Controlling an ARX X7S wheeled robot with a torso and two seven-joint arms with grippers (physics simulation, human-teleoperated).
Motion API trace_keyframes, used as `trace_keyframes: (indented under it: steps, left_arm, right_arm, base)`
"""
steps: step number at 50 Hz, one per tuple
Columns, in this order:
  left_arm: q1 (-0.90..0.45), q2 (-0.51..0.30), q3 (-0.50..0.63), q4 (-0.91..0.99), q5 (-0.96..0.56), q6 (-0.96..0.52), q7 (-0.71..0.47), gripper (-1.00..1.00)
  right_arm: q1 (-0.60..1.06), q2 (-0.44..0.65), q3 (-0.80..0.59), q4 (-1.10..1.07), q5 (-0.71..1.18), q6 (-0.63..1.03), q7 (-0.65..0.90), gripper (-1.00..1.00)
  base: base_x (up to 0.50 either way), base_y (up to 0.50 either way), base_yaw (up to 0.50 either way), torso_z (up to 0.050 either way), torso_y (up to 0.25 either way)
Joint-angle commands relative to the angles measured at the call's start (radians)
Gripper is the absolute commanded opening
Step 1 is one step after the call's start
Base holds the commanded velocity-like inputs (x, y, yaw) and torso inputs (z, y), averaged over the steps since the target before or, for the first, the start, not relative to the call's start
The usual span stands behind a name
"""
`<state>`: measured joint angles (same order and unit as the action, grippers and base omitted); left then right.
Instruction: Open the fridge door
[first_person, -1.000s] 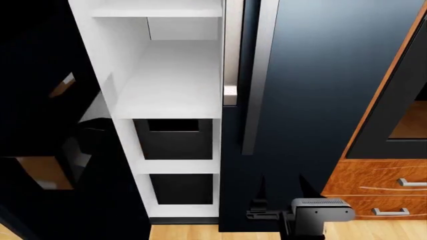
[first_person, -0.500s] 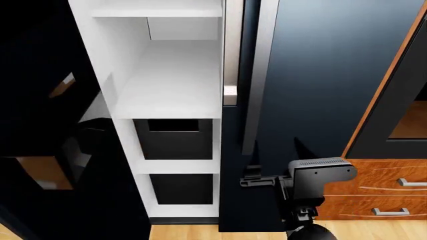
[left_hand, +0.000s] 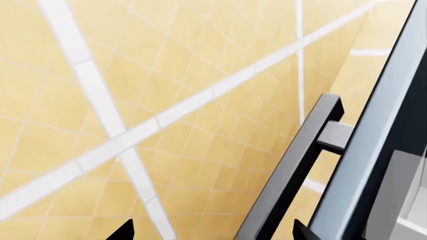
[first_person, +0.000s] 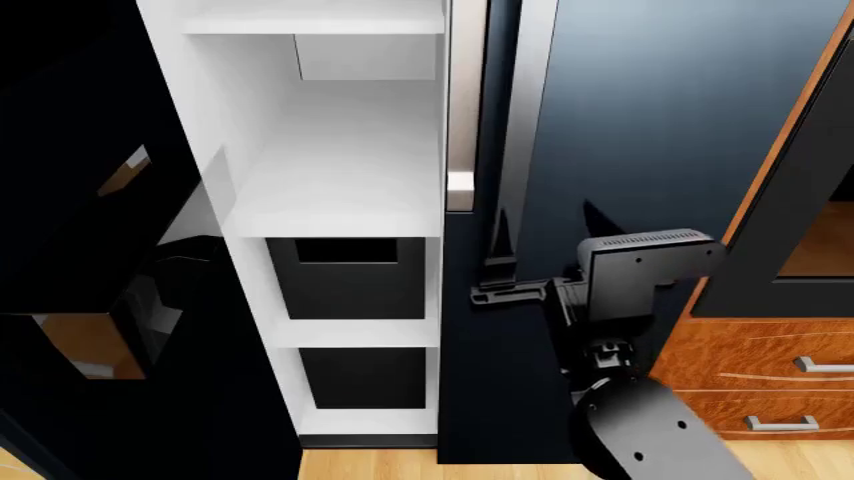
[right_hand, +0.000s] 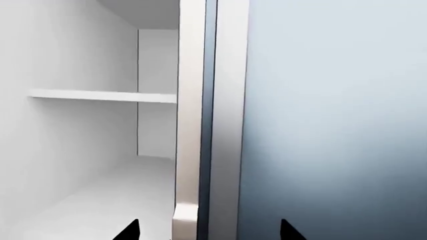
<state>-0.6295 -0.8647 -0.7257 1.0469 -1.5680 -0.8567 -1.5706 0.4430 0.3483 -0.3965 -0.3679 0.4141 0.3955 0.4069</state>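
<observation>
The fridge (first_person: 641, 120) is glossy navy-black. Its left door (first_person: 80, 200) stands swung wide, baring the white shelved interior (first_person: 340, 160). The right door is closed, with a long silver bar handle (first_person: 523, 150). My right gripper (first_person: 497, 285) hovers open at that handle's lower end, with nothing between its fingers. In the right wrist view the handle (right_hand: 230, 110) and a paler bar (right_hand: 190, 110) run up between the spread fingertips of the right gripper (right_hand: 208, 231). My left gripper (left_hand: 213, 232) is open. A dark bar handle (left_hand: 293, 170) on a door edge passes between its tips. It is hidden in the head view.
Orange wood drawers (first_person: 761, 370) with silver pulls and a dark oven front (first_person: 801, 230) stand right of the fridge. Two dark bins (first_person: 350, 275) sit in the lower interior. A yellow tiled wall (left_hand: 133, 100) lies beyond the left gripper.
My right arm has risen from near the floor to the lower end of the right door's handle, the gripper staying open. The fridge's doors have not moved.
</observation>
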Motion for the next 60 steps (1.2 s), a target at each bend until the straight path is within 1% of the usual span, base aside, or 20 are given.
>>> trace_keyframes:
  steps: [1,4,7,10,11,16,19,26,31,39,47,52,60]
  left_arm:
    - [-0.019,0.015,0.009,0.0,-0.002,-0.028,0.0,1.0]
    - [-0.008,-0.002,-0.001,0.0,-0.007,-0.014,0.0,1.0]
    - [-0.005,-0.003,0.007,0.0,-0.002,-0.009,0.0,1.0]
    - [-0.006,-0.002,0.007,0.0,-0.002,-0.011,0.0,1.0]
    - [0.001,-0.005,0.001,0.0,-0.006,-0.006,0.0,1.0]
    - [0.014,-0.01,-0.003,0.0,-0.003,0.0,0.0,1.0]
    - [0.016,-0.009,-0.005,0.0,-0.004,-0.001,0.0,1.0]
    - [0.018,-0.01,-0.002,0.0,-0.004,0.004,0.0,1.0]
    - [0.006,-0.002,0.01,0.0,0.001,-0.008,0.0,1.0]
    - [0.008,0.001,0.001,0.0,-0.005,-0.014,0.0,1.0]
    - [0.016,-0.005,0.008,0.0,-0.001,-0.004,0.0,1.0]
    - [0.02,-0.003,0.003,0.0,-0.004,-0.006,0.0,1.0]
    - [0.033,-0.014,-0.001,0.0,-0.004,0.01,0.0,1.0]
  right_arm:
    - [0.068,-0.013,-0.002,-0.019,0.02,0.09,0.029,1.0]
    - [0.115,-0.02,0.002,-0.004,0.034,0.135,0.033,1.0]
    - [0.165,-0.032,0.0,0.013,0.04,0.175,0.041,1.0]
    - [0.166,-0.032,0.0,0.013,0.041,0.175,0.041,1.0]
    - [0.227,-0.05,0.0,0.057,0.053,0.226,0.044,1.0]
    - [0.284,-0.068,0.006,0.117,0.08,0.275,0.035,1.0]
    - [0.314,-0.079,0.005,0.15,0.115,0.298,-0.001,1.0]
    - [0.353,-0.102,0.009,0.22,0.126,0.283,-0.026,1.0]
    - [0.396,-0.12,0.038,0.275,0.15,0.286,-0.035,1.0]
    - [0.448,-0.135,0.029,0.344,0.144,0.276,-0.056,1.0]
    - [0.506,-0.157,0.039,0.434,0.147,0.29,-0.051,1.0]
    - [0.53,-0.169,0.057,0.452,0.168,0.324,-0.031,1.0]
    - [0.572,-0.186,0.052,0.546,0.158,0.3,-0.047,1.0]
  base:
    - [0.0,0.0,0.0,0.0,0.0]
    - [0.0,0.0,0.0,0.0,0.0]
    - [0.0,0.0,0.0,0.0,0.0]
    - [0.0,0.0,0.0,0.0,0.0]
    - [0.0,0.0,0.0,0.0,0.0]
    - [0.0,0.0,0.0,0.0,0.0]
    - [0.0,0.0,0.0,0.0,0.0]
    - [0.0,0.0,0.0,0.0,0.0]
    - [0.0,0.0,0.0,0.0,0.0]
    - [0.0,0.0,0.0,0.0,0.0]
    - [0.0,0.0,0.0,0.0,0.0]
    - [0.0,0.0,0.0,0.0,0.0]
    - [0.0,0.0,0.0,0.0,0.0]
